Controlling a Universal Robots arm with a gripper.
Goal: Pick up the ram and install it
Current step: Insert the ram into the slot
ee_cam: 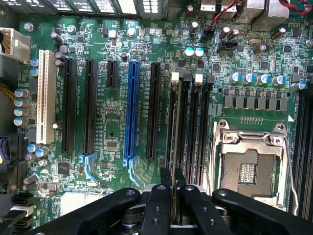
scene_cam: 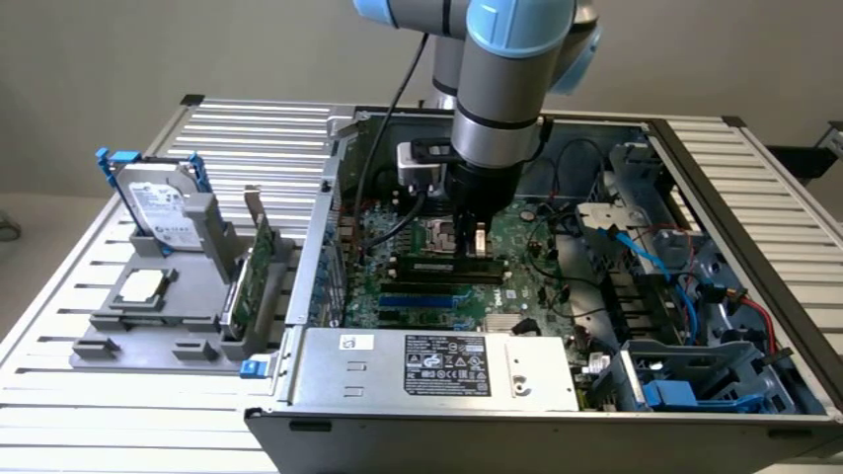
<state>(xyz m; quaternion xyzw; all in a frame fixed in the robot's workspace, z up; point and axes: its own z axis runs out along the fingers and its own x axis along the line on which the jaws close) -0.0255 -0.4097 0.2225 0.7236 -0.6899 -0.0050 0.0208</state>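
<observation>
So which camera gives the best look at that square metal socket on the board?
The wrist view: the square metal socket lies open to the camera, frame and bare middle plain. In the exterior view the socket is small and slanted, beside the gripper, which is shut on the ram.

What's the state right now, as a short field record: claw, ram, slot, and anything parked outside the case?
claw: shut on the ram, down inside the open case
ram: seen edge-on, lined up along a black slot
slot position: beside the CPU socket, on the side towards the blue slot
seated: cannot tell
outside case: hard drive and green card standing in a grey holder, at the exterior view's left
</observation>
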